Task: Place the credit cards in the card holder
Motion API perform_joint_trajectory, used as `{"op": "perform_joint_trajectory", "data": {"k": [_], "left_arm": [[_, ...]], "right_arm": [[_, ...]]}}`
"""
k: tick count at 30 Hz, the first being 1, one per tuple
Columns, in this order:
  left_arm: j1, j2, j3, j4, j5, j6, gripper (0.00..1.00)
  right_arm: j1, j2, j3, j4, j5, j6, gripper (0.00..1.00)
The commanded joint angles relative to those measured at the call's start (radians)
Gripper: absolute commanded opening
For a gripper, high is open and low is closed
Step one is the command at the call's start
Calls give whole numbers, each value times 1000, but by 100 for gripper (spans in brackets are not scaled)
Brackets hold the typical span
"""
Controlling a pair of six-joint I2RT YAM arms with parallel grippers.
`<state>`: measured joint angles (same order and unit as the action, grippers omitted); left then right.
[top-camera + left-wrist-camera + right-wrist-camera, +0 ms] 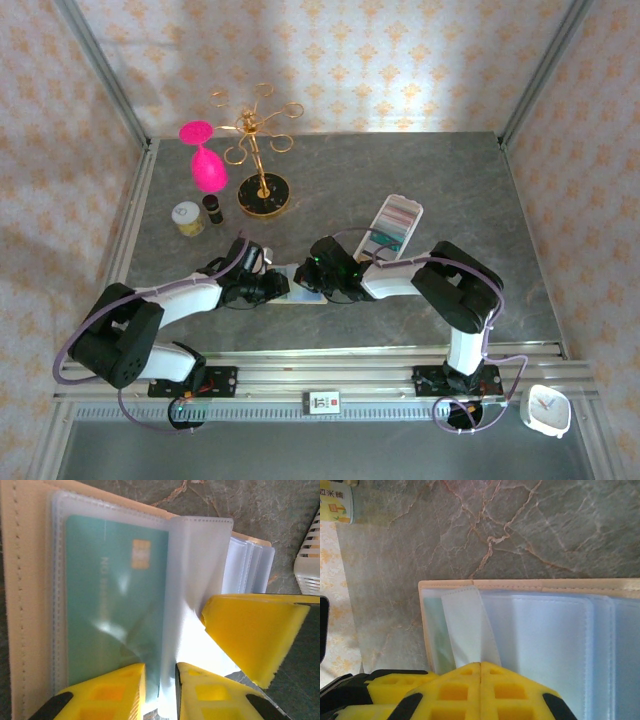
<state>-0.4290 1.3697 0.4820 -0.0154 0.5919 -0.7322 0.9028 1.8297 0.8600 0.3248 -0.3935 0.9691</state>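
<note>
While both arms lean in over the grey marbled bench, everything that matters sits between them: the card holder lies open and flat near the middle, its long axis running from one arm to the other. The left end effector comes at it from one end and the right end effector from the other. Beyond the right arm, further back and to its outer side, stands a white tray set at a slant, and the loose credit cards show in it as a band of mixed colour. That tray is well apart from the left arm and near the right one, so I judge the right arm the natural one to fetch the next card. One teal card is already lodged in a sleeve of the holder, just ahead of the left fingers, its long side in line with them. The left end effector stands slightly open, its fingers astride the edge of a plastic sleeve; whether they press on it I cannot tell. The right end effector is closed, pinching a clear leaf lifted from the stack, so an empty pocket should lie under that leaf.
</note>
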Motion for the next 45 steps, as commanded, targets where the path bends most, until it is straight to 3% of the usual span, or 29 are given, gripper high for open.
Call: {"op": "perform_joint_trajectory", "data": {"k": [1,5,11,20,33,40,45], "left_arm": [[9,9,-2,17,4,22,20],[10,1,-16,11,-5,32,18],[9,-6,-35,6,-15,37,16],[10,-15,-34,-1,-19,42,16],[9,-69,-29,-33,-31,30,23],[10,-196,-31,-157,-176,11,36],[10,-317,-30,-247,-306,-11,38]], "right_arm": [[7,-28,-12,22,0,11,4],[7,-62,-21,5,32,8,5],[7,-123,-58,-15,93,23,18],[7,-91,-60,15,43,40,28],[7,-4,40,62,-40,32,28],[7,41,75,103,-74,60,28],[7,90,108,139,-103,87,30]]}}
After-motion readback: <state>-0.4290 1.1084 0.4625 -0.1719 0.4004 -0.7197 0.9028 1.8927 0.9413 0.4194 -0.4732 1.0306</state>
